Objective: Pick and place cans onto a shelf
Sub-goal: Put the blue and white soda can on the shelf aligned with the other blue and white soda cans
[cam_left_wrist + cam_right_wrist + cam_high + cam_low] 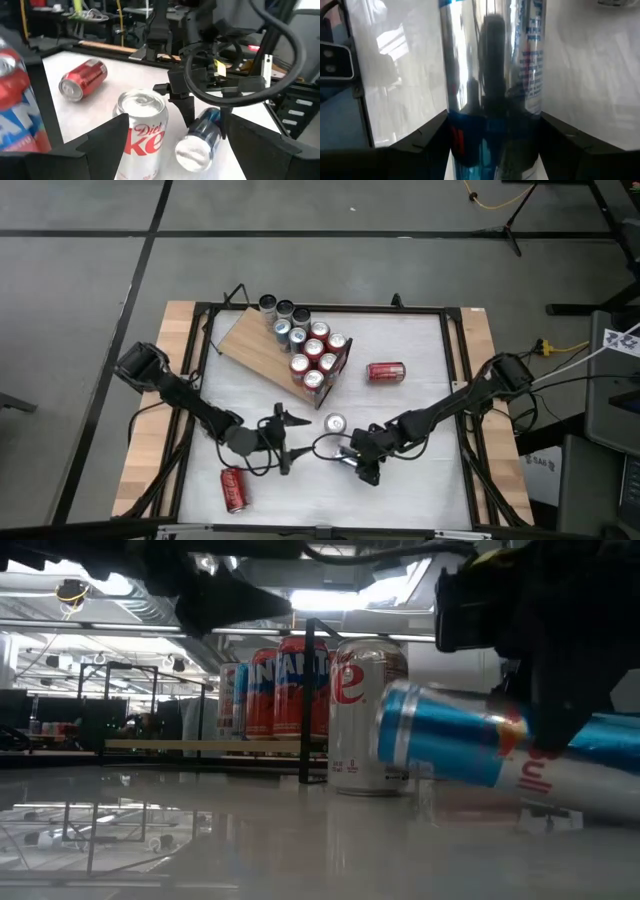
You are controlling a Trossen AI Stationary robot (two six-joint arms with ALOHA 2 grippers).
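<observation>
Our right gripper (352, 463), at lower centre of the high view, clamps a slim blue-and-silver can (470, 748) tilted with one end off the white table (420, 380). Our left gripper (284, 438) hangs with fingers spread beside an upright silver can (335, 423). More cans (312, 350) crowd the shelf (258, 342) at upper centre.

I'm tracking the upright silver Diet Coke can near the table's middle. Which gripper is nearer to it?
Roughly equal. The open left gripper sits beside the Diet Coke can; the right gripper sits on its other side, shut on a tilted blue-and-silver can.
</observation>
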